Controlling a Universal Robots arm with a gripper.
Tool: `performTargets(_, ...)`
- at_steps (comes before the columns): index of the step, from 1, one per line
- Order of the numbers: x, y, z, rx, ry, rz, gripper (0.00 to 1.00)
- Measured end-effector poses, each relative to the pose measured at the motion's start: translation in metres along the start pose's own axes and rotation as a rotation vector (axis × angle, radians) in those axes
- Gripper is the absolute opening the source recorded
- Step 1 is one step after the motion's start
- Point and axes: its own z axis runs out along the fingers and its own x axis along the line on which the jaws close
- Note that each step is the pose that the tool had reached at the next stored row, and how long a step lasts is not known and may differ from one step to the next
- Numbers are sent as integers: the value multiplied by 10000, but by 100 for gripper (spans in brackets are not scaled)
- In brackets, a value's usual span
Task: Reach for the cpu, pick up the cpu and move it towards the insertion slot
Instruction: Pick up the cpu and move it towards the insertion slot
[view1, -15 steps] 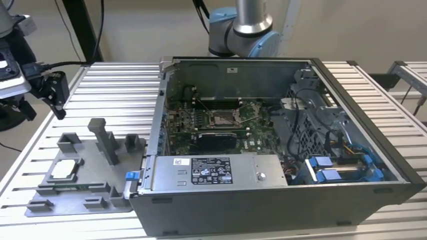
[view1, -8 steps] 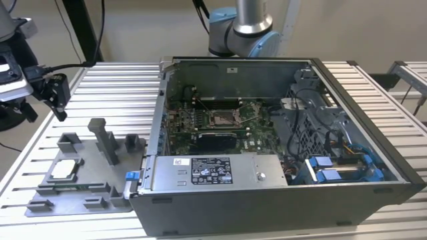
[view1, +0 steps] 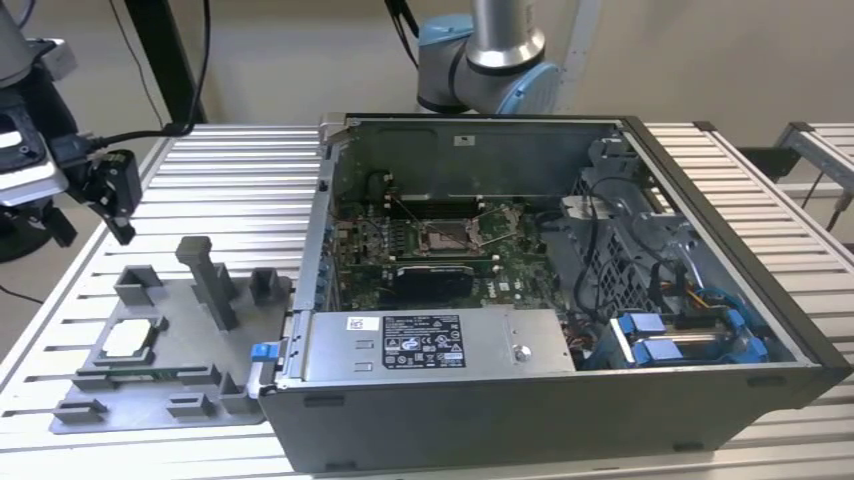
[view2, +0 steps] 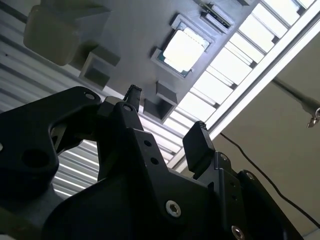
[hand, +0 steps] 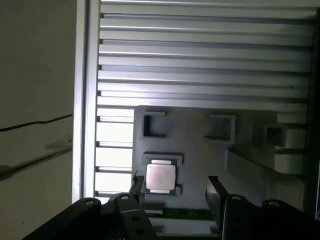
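**One chip lies in its tray, and the open gripper hangs well apart from it**

In the exterior view, the gripper (view1: 94, 238) hangs above the slatted table (view1: 227, 170), at the exterior view's left and well apart from the chip (view1: 130, 340). The chip lies flat, pale top up, in a pocket of the grey tray (view1: 187, 405). The socket (view1: 445, 237), with its silvery frame and dark centre, sits on the green circuit board (view1: 360, 255) inside the open computer case (view1: 561, 400). The case stands on the exterior view's right of the tray.

In the second wrist view, the gripper (view2: 165, 114) has its two black fingers (view2: 197, 140) spread wide, with nothing between them. Past them the chip (view2: 185, 50) shows as a bright square seated in the tray (view2: 135, 30), untouched.

In the first wrist view, the gripper (hand: 176, 190) is again spread wide and holds nothing. The chip (hand: 161, 176) appears just past the fingertips, closer to one finger than the other. Low walls of the tray (hand: 200, 150) stand close around it.

The chip looks thin, light and stiff, so weight should be no trouble. Its smooth metal top would likely be slippery, and its underside is probably delicate. The safest hold seems to be on two opposite edges, where the pocket walls leave room. The squeeze should be gentle and the chip kept level, because a tilted grip could jam it against the tray or let it slide out.
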Motion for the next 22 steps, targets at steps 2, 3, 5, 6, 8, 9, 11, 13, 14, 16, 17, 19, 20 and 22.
performTargets(2, 0, -1, 12, 1, 1, 0, 100)
performTargets(3, 0, -1, 18, 1, 1, 0, 100)
performTargets(5, 0, -1, 30, 1, 2, 0, 100)
performTargets(6, 0, -1, 36, 1, 2, 0, 100)
performTargets(8, 1, -1, 48, 1, 1, 2, 100)
performTargets(9, 1, -1, 53, 1, 2, 2, 100)
performTargets(11, 1, -2, 65, 1, 1, 1, 100)
performTargets(13, 3, -3, 74, 2, 3, 0, 100)
performTargets(14, 3, -4, 79, 2, 2, 0, 100)
performTargets(16, 5, -4, 88, 2, 2, -1, 100)
performTargets(17, 6, -3, 93, 1, 2, 0, 100)
performTargets(19, 7, -4, 101, 2, 2, 0, 100)
performTargets(20, 8, -4, 105, 1, 1, 0, 100)
performTargets(22, 8, -4, 115, 1, 1, 0, 100)
